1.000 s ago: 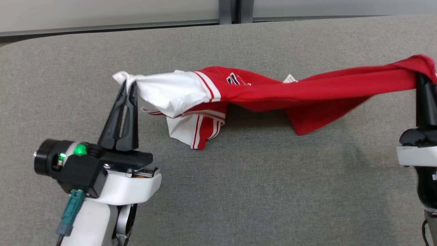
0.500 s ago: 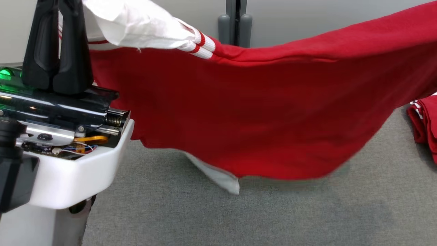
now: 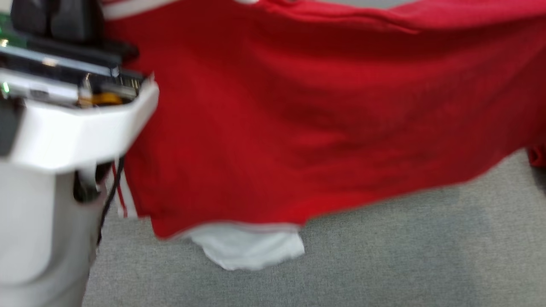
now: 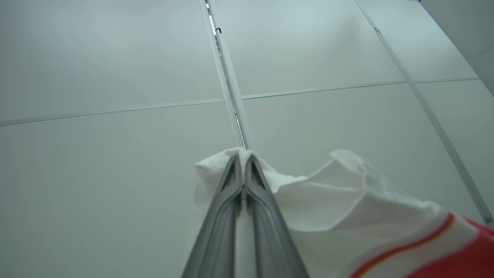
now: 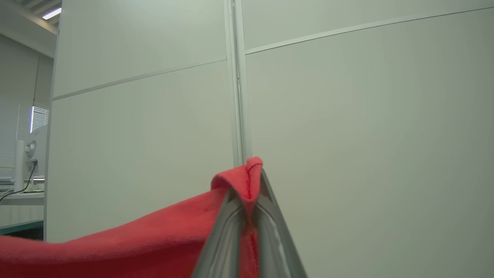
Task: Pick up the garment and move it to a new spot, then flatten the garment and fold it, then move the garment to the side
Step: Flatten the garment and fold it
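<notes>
White forearm shell point(image 3: 47, 128) noted; black wrist block point(image 3: 64, 42), green LED point(image 3: 5, 87), orange flex point(image 3: 102, 99), black cable point(image 3: 108, 204) exposed; left gripper point(image 4: 242, 157) fingers point(image 4: 220, 231) black.

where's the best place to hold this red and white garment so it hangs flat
Its top edge at both ends, from below: the left end effector pinches the white sleeve tip, the right end effector a red fold, so the garment hangs spread over the grey surface.
</notes>
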### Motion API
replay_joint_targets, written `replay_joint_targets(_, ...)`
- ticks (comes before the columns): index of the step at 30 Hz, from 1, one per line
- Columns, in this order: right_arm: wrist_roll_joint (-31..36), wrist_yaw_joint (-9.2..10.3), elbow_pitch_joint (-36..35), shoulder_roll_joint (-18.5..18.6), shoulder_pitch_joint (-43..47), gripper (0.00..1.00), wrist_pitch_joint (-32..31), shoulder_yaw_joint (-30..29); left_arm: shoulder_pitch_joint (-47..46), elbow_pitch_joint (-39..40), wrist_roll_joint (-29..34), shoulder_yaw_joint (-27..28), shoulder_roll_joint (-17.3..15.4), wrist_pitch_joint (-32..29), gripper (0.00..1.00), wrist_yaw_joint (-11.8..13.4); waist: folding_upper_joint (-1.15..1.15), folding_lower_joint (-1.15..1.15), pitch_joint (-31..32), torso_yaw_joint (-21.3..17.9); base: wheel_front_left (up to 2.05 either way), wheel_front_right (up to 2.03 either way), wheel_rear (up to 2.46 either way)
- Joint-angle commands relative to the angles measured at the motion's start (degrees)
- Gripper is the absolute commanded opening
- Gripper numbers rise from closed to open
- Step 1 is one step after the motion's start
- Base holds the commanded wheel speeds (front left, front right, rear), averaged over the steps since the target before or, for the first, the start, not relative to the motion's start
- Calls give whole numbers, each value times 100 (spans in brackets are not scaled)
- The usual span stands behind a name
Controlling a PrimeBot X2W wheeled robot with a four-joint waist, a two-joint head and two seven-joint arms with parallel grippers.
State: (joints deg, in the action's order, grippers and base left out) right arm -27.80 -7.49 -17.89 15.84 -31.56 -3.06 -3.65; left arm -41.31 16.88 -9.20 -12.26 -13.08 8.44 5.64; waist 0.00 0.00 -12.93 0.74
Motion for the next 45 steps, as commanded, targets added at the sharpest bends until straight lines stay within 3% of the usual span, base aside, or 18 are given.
replay_joint_targets(1,-76,0,144,68,-309,0,-11,48,-351,-224,-76,45,23,47,0,-60,0,0,-312,19,0,0,0)
replay_joint_targets(6,-314,0,1023,192,-1574,0,138,382,-1494,-1330,-163,40,154,260,0,-233,0,0,-804,20,0,0,0)
replay_joint_targets(14,-560,0,3175,144,-3617,0,835,1206,-3313,-3459,-192,146,391,634,0,-402,0,0,-1210,-12,0,0,0)
replay_joint_targets(15,-560,0,3175,144,-3617,0,835,1206,-3313,-3459,-192,146,391,634,0,-402,0,0,-1210,-12,0,0,0)
replay_joint_targets(23,-732,0,5334,-58,-4651,0,1532,2276,-3755,-5006,-164,276,625,675,0,-498,0,0,-1464,-21,0,0,0)
replay_joint_targets(29,-1067,0,6627,-174,-4443,0,1652,2966,-3108,-5884,-360,461,867,670,0,-503,0,0,-1674,47,0,0,0)
replay_joint_targets(34,-1482,0,7159,-272,-3895,0,1752,3396,-2426,-6281,-523,649,956,671,0,-524,0,0,-1792,40,0,0,0)
replay_joint_targets(40,-2103,0,7056,-307,-2775,0,1835,3598,-1248,-5880,-716,1003,1001,670,0,-579,0,0,-1701,-3,0,0,0)
replay_joint_targets(45,-2294,1,6253,-237,-1219,0,1810,3268,260,-4960,-857,1194,1002,671,0,-606,0,0,-1261,-53,0,0,0)
